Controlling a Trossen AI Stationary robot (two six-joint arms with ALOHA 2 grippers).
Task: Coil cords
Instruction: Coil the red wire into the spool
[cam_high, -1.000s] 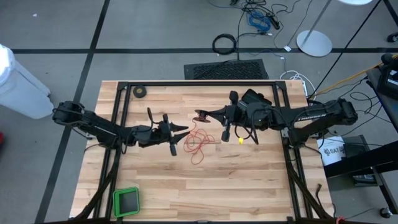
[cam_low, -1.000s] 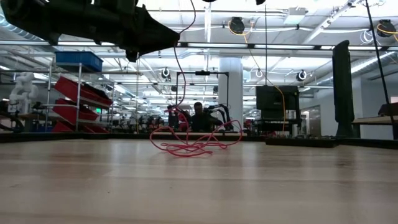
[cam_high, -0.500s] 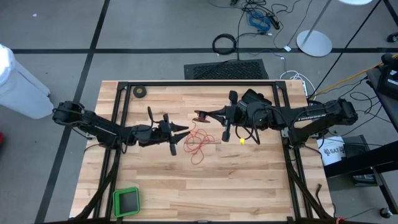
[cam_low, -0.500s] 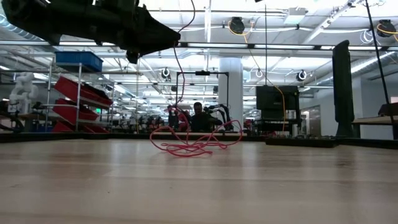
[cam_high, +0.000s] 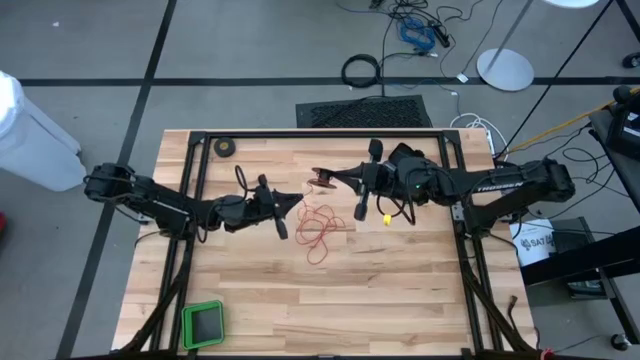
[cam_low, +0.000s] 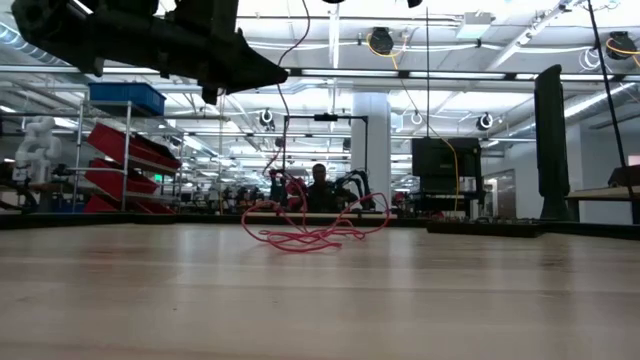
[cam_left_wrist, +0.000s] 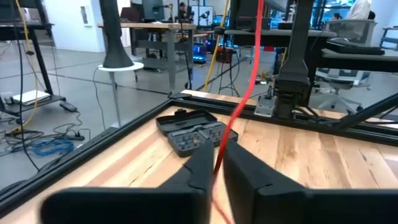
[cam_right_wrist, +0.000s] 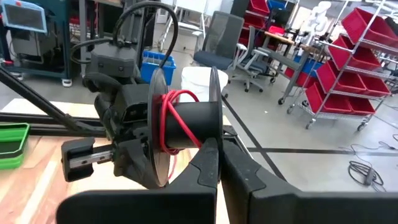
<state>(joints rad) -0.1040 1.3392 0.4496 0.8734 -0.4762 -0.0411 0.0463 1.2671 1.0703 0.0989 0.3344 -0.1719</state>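
A thin red wire lies in a loose heap (cam_high: 318, 228) on the wooden table, also seen in the low view (cam_low: 310, 235). One strand rises from it to a small black reel (cam_right_wrist: 186, 118) with red turns wound on it. My right gripper (cam_high: 332, 180) is shut on the reel above the table's middle, pointing level toward the left edge. My left gripper (cam_high: 296, 199) faces it from the left, just short of the reel and lower, shut on the rising strand (cam_left_wrist: 239, 106). My left gripper pinches a single strand of the red wire (cam_left_wrist: 219, 163) between its two fingers, coming level from the table's left. The strand runs up from the fingers to the reel and down to the heap. My right gripper pinches the reel by one flange's rim (cam_right_wrist: 216, 127) between its two fingers, level from the table's right. The reel is lifted clear of the table, its axis lying across the fingers.
A black tape roll (cam_high: 226, 147) lies at the far left corner, and a green tray (cam_high: 203, 324) at the near left. A black case (cam_left_wrist: 196, 130) sits on the far right. Black frame rails (cam_high: 300, 133) run along the table's edges.
My left gripper has shifted a little toward the table's far edge and has shut on the red strand below the reel. The heap on the table has stayed where it was.
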